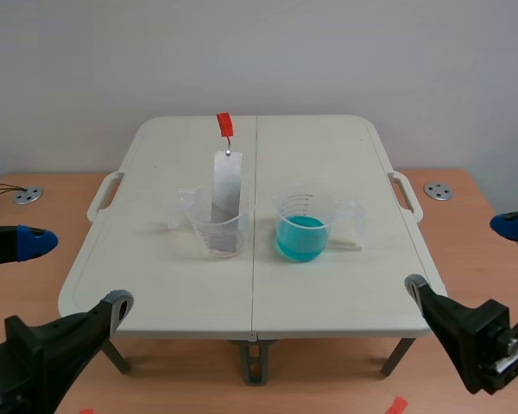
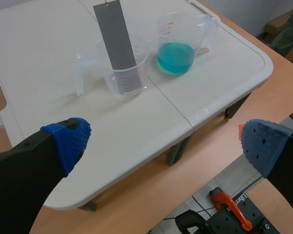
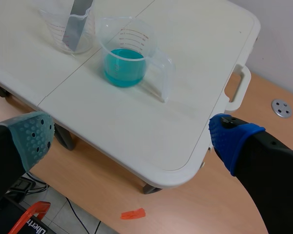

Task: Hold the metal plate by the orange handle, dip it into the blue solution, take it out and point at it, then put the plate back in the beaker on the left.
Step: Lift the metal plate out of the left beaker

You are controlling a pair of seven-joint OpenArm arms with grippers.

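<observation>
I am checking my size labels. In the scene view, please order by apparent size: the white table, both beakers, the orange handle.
1. white table
2. left beaker and beaker with blue liquid: look alike, not ranked
3. orange handle

On my worktop (image 1: 328, 293) two beakers stand side by side near the middle, close together but not touching. The metal plate (image 1: 226, 185) stands in the left beaker (image 1: 217, 226) and rises well above its rim, with its handle (image 1: 224, 124) at the top. The solution (image 1: 300, 237) sits in the right beaker (image 1: 305, 226). My left pincer (image 1: 73, 272) and right pincer (image 1: 462, 255) flank the near corners, well apart from both beakers.
</observation>
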